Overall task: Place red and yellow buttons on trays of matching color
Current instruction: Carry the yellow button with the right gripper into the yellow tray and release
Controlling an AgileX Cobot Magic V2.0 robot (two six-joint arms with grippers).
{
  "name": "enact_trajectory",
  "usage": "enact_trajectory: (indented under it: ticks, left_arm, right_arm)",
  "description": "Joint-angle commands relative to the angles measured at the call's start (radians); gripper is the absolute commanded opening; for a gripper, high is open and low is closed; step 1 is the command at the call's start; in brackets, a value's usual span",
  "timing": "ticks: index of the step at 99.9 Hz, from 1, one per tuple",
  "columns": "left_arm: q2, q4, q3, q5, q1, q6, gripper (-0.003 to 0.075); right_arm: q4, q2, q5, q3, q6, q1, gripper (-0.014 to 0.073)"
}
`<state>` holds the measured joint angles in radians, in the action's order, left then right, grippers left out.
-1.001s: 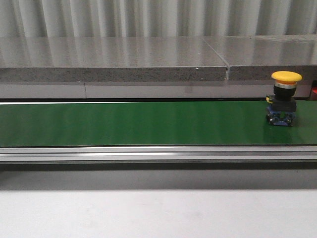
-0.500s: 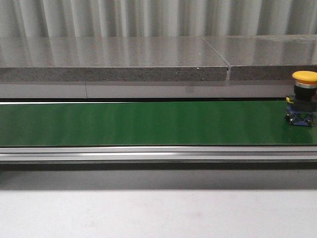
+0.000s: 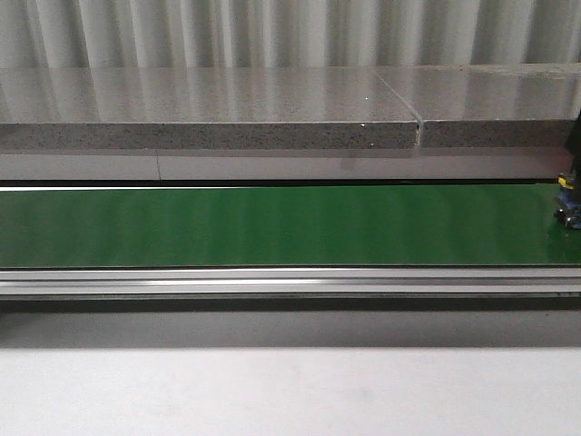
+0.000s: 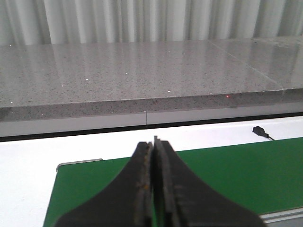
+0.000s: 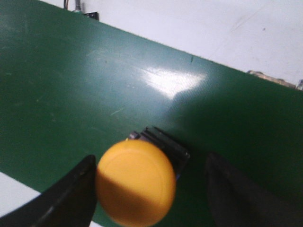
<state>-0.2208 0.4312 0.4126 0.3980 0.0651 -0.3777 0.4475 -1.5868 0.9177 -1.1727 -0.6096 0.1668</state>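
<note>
A yellow button (image 5: 136,182) with a round yellow cap on a black base stands on the green belt (image 5: 71,85). In the right wrist view it sits between the two dark fingers of my right gripper (image 5: 150,163), which is open; the cap lies close to one finger and well apart from the other. In the front view only the yellow button's blue and black base (image 3: 570,204) shows, at the right edge. My left gripper (image 4: 154,143) is shut on nothing above the belt's left end (image 4: 85,189). The red button and the trays are out of view.
The green belt (image 3: 272,225) runs across the front view in a metal frame (image 3: 272,283). A grey stone ledge (image 3: 209,113) and a ribbed wall lie behind it. White tabletop (image 3: 272,391) lies in front. A small black connector (image 4: 259,130) lies beside the belt.
The yellow button has travelled right along the belt. Its cap has left the front view, and only its base shows at the right edge.
</note>
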Motion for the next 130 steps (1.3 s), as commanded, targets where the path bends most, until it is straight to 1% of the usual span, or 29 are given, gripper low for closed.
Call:
enact_trajectory:
  ticks: [1,14,21,28,33,38,45,52,62,69,80,92,99,107,120,130]
  left_arm:
    - [-0.009,0.013,0.026,-0.068,0.008,0.000,-0.0020]
    - [-0.009,0.013,0.026,-0.068,0.008,0.000,-0.0020]
    - [-0.009,0.013,0.026,-0.068,0.008,0.000,-0.0020]
    - [-0.009,0.013,0.026,-0.068,0.008,0.000,-0.0020]
    - [-0.009,0.013,0.026,-0.068,0.008,0.000,-0.0020]
    - [-0.009,0.013,0.026,-0.068,0.008,0.000,-0.0020]
    - [-0.009,0.013,0.026,-0.068,0.008,0.000,-0.0020]
    - [-0.009,0.013,0.026,-0.068,0.008,0.000,-0.0020]
    - [-0.009,0.013,0.026,-0.068,0.008,0.000,-0.0020]
    - [-0.009,0.013,0.026,-0.068,0.008,0.000,-0.0020]
    - [-0.009,0.013,0.026,-0.068,0.008,0.000,-0.0020]
    - [-0.009,0.013,0.026,-0.068,0.008,0.000,-0.0020]
    - [-0.009,0.013,0.026,-0.068,0.008,0.000,-0.0020]
    - [-0.009,0.013,0.026,-0.068,0.008,0.000,-0.0020]
    - [-0.009,0.013,0.026,-0.068,0.008,0.000,-0.0020]
    - [-0.009,0.013,0.026,-0.068,0.008,0.000,-0.0020]
  right_arm:
    - [0.030,0.008,-0.048,-0.024,-0.015,0.000,0.0490]
    - [0.031,-0.022,-0.068,-0.024,-0.014,0.000,0.0490]
    - [0.031,-0.028,-0.071,-0.024,-0.006,0.000,0.0465]
    - [0.031,-0.027,-0.071,-0.024,0.014,0.000,0.0384]
    - [0.031,-0.026,-0.069,-0.028,0.026,0.000,0.0307]
    - [0.031,-0.021,-0.067,-0.028,0.034,0.000,0.0209]
    - [0.031,-0.010,-0.059,-0.028,0.057,0.000,0.0105]
    - [0.030,0.007,-0.051,-0.028,0.083,0.002,0.0050]
    - [0.015,0.047,-0.032,-0.028,0.121,0.002,0.0044]
    - [-0.021,0.083,-0.021,-0.028,0.163,0.002,0.0044]
    - [-0.150,0.145,-0.001,-0.028,0.275,0.013,0.0044]
    - [-0.307,0.216,0.042,-0.026,0.455,0.065,0.0044]
    - [-0.378,0.246,0.073,-0.024,0.541,0.112,0.0044]
    - [-0.431,0.273,0.085,-0.012,0.587,0.179,0.0044]
    - [-0.438,0.306,0.053,0.052,0.597,0.319,0.0044]
    - [-0.438,0.313,-0.026,0.137,0.630,0.444,0.0044]
